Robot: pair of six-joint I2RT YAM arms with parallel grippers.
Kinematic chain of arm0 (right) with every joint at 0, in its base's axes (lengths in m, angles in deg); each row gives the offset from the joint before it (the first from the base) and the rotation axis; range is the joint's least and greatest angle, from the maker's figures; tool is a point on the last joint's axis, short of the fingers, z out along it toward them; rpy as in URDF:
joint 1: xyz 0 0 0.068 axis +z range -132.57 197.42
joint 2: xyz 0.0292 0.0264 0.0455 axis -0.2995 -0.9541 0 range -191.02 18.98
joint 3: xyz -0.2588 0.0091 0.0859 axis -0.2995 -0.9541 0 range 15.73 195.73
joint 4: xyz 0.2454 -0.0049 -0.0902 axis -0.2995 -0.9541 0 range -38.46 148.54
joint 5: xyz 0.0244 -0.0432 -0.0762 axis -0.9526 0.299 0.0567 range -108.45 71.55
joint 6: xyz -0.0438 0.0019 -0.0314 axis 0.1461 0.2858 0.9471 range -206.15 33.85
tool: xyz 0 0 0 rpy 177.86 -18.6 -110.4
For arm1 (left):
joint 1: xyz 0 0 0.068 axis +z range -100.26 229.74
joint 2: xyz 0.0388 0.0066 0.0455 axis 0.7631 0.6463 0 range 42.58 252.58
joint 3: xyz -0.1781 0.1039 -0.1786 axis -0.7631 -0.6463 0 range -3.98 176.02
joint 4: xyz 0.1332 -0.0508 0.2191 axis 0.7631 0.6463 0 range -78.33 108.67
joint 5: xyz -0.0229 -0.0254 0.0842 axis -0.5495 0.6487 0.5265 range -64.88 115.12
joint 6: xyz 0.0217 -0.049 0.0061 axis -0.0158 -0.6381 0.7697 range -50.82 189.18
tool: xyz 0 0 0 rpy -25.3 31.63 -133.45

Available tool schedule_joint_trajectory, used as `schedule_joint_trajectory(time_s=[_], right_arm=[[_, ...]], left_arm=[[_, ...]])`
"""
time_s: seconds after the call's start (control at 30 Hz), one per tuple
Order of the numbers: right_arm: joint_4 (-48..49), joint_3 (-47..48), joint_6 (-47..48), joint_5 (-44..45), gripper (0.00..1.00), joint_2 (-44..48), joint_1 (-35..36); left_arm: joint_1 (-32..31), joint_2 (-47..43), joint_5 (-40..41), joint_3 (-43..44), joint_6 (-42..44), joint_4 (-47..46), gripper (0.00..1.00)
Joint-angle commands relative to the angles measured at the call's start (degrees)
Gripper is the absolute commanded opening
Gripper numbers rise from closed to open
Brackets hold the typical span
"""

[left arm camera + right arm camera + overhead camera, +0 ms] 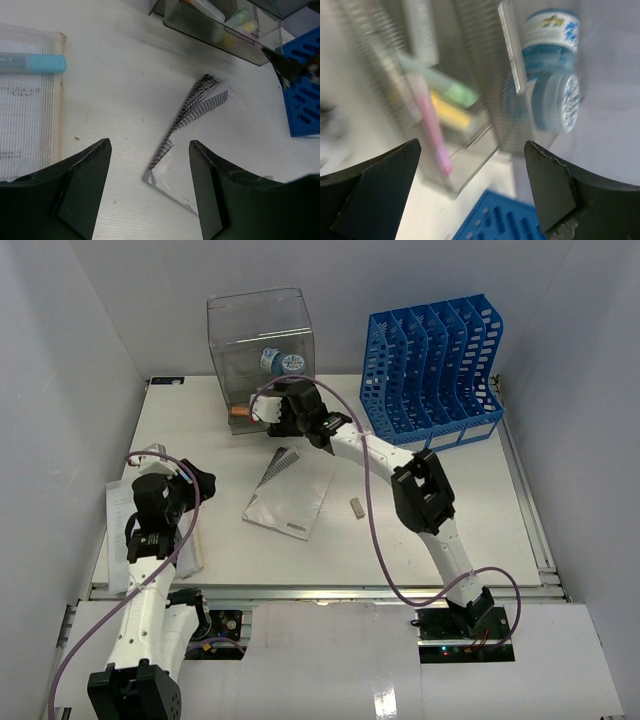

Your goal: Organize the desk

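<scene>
The white desk (470, 510) holds a clear plastic drawer box (260, 340) at the back and a blue slotted file rack (435, 370) at the back right. My right gripper (268, 412) is open and empty at the box's pulled-out lower drawer (465, 150), which holds pink, yellow and green pens (432, 130). The right wrist view is blurred. My left gripper (200, 483) is open and empty at the left, and in its own view (149, 145) hovers over the desk (125, 75). A clear sleeve with a striped sheet (290, 495) lies mid-desk and shows between the left fingers (187, 135).
A mesh pouch (27, 120) with a teal-capped pen (35, 64) lies at the left edge under my left arm (150, 540). A small eraser (356, 506) lies right of the sleeve. A blue-labelled round container (555, 75) sits inside the box. White walls surround the desk.
</scene>
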Motion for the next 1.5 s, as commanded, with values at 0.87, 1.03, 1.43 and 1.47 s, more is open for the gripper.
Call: schedule_joint_trajectory(time_s=[0.87, 1.03, 1.43, 1.47], right_arm=[[-25.9, -48.0, -21.8, -53.1, 0.90, 44.4, -6.4], [-25.9, -48.3, -21.3, -53.4, 0.90, 44.6, -7.0], [-25.8, -48.8, -19.9, -53.7, 0.90, 44.3, -7.1], [-25.9, -48.9, -19.8, -53.6, 0.90, 44.5, -7.1]], left_arm=[[19.7, 58.7, 11.3, 40.5, -41.5, 28.7, 0.62], [19.7, 63.9, 9.4, 43.2, -42.0, 29.0, 0.63], [18.9, 71.1, 4.1, 45.6, -42.7, 27.2, 0.31], [18.8, 70.6, 3.8, 45.2, -42.4, 26.7, 0.26]])
